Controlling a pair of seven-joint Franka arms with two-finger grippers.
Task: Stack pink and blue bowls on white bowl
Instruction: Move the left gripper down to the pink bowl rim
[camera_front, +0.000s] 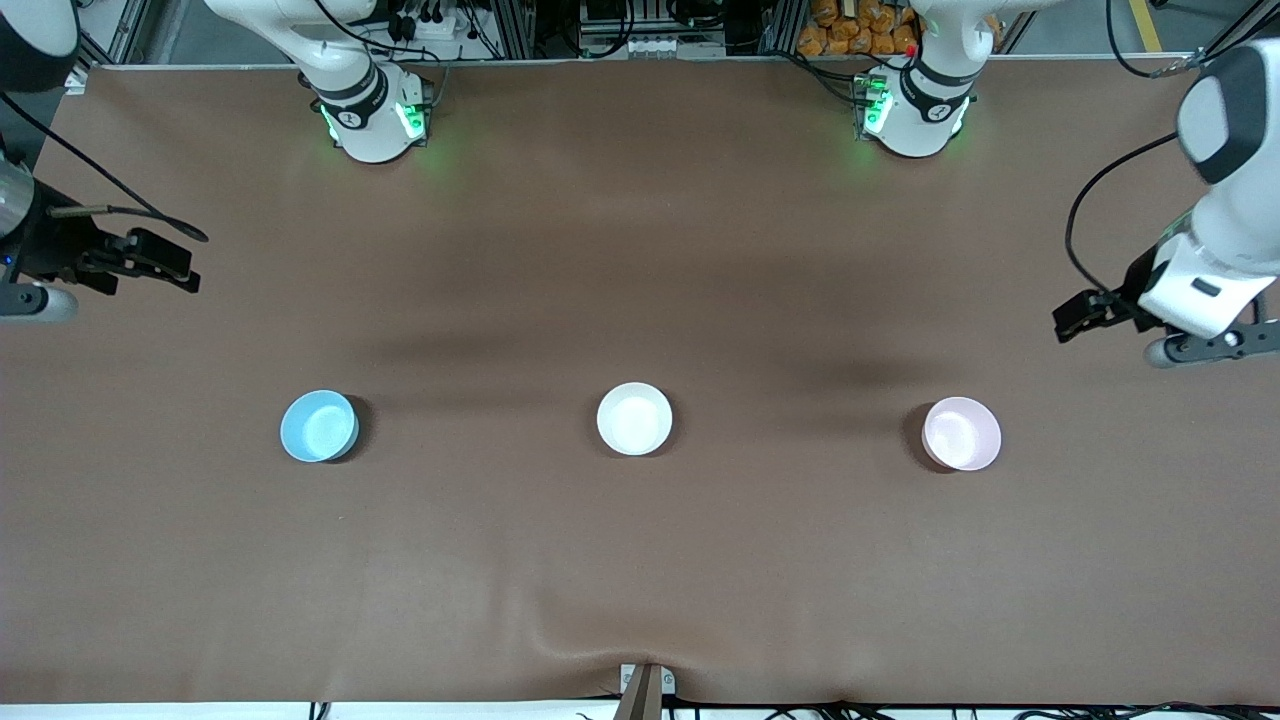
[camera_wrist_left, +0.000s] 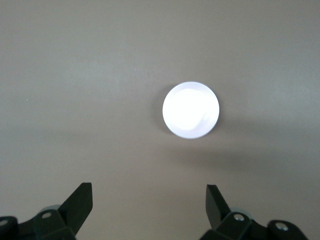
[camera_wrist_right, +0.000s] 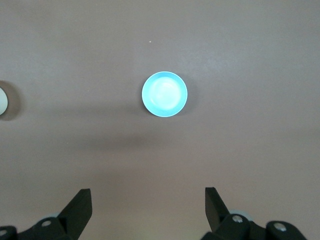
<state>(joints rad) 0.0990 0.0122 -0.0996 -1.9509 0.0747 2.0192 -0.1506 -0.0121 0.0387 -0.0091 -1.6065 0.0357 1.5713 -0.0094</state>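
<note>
While both arms move, the left pincer (camera_front: 1068, 322) hangs released over the surface's (camera_front: 640, 560) left-arm end, and the right pincer (camera_front: 180, 268) hangs released over the right-arm end. Pink bowl (camera_front: 961, 433), white bowl (camera_front: 634, 418) and blue bowl (camera_front: 318, 425) sit in a row mid-surface, well apart, white between.

Risks, as judged: smooth thin rims may slip from a fingertip pinch; an off-centre release could tilt a bowl or shove the white one; both arms converging on the middle could collide.

No brands, labels or writing readable.
</note>
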